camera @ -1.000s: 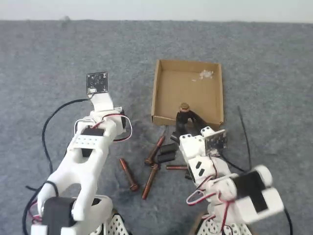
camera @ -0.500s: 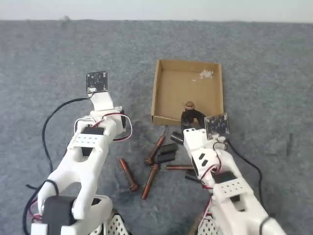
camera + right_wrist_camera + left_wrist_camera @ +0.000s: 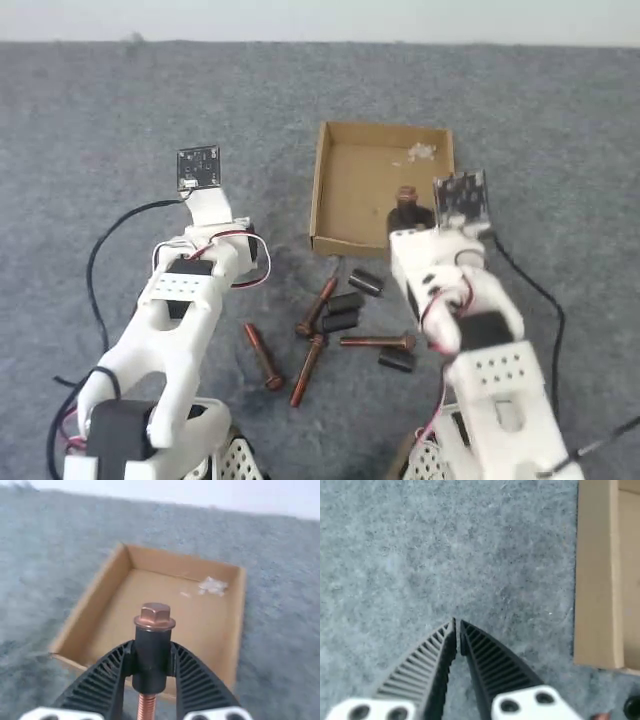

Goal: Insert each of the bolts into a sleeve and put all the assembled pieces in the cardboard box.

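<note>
High: right gripper clamped on sleeved bolt, over box near wall. Loose bolts and sleeves on carpet, not in the way.
Left wrist: left gripper closed, empty, beside box.
Right wrist: hold is on sleeve. Rigid, probably slick, so bolt may slide out if tipped.

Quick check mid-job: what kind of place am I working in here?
Probably a hobby or lab bench setup: grey carpet as the work surface, loose bolts and sleeves by a cardboard box, a sleeved bolt in the right gripper.
</note>
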`<state>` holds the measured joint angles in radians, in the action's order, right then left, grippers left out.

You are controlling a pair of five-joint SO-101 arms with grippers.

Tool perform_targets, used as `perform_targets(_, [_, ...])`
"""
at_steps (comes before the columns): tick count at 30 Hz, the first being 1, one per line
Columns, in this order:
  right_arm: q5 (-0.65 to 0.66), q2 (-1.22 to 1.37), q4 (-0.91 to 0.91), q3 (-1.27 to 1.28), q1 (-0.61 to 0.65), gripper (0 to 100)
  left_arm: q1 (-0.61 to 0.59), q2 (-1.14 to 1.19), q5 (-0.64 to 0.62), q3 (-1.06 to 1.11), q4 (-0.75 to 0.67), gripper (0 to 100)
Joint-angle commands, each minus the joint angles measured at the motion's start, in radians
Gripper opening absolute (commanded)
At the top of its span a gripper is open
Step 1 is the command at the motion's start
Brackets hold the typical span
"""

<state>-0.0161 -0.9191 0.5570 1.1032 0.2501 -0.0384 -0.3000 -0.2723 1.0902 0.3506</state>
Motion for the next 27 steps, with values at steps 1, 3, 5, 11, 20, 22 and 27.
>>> perform_targets(1, [0.061, 0.168, 0.073, -0.224, -0.071, 0.6, 0.002, 0.002, -0.002, -0.048, 0.005, 1])
perform_targets(3, [0.066, 0.277, 0.099, -0.316, -0.099, 0.6, 0.002, 0.002, -0.002, -0.048, 0.005, 1])
perform_targets(5, [0.066, 0.381, 0.125, -0.408, -0.117, 0.6, 0.002, 0.002, -0.002, -0.048, 0.005, 1])
perform_targets(11, [0.061, 0.65, 0.157, -0.641, -0.134, 0.6, 0.003, 0.002, 0.002, -0.048, 0.005, 1])
perform_targets(20, [0.066, 0.931, 0.157, -0.856, -0.136, 0.6, 0.003, 0.002, 0.002, -0.048, 0.003, 1])
perform_targets(22, [0.066, 0.977, 0.157, -0.875, -0.136, 0.6, 0.003, 0.002, 0.002, -0.048, 0.003, 1])
perform_targets(27, [0.066, 1.059, 0.159, -0.91, -0.14, 0.6, 0.003, 0.002, 0.002, -0.048, 0.003, 1])
